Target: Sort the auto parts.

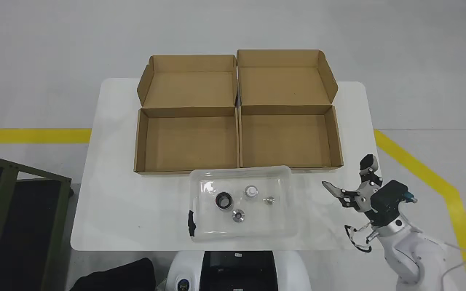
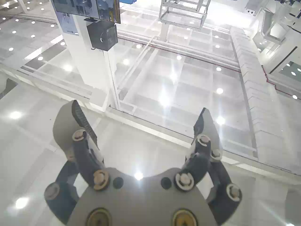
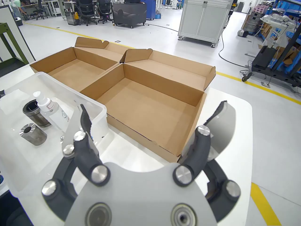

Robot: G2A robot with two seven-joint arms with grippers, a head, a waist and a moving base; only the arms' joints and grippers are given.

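Auto parts (image 1: 223,199) are kept in a clear tray (image 1: 240,172) at the table's near edge, behind which two open cardboard boxes (image 1: 187,142) are set. Right gripper (image 1: 337,207), jaws spread, is held right of the tray. Left gripper (image 2: 139,105) is likewise spread.

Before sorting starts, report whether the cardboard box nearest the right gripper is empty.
Empty: the cardboard box has a bare floor in top and right wrist views, its lid flap folded back.

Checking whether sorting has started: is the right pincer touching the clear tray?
Apart. The top view shows a strip of bare white table between the open right pincer and the clear tray.
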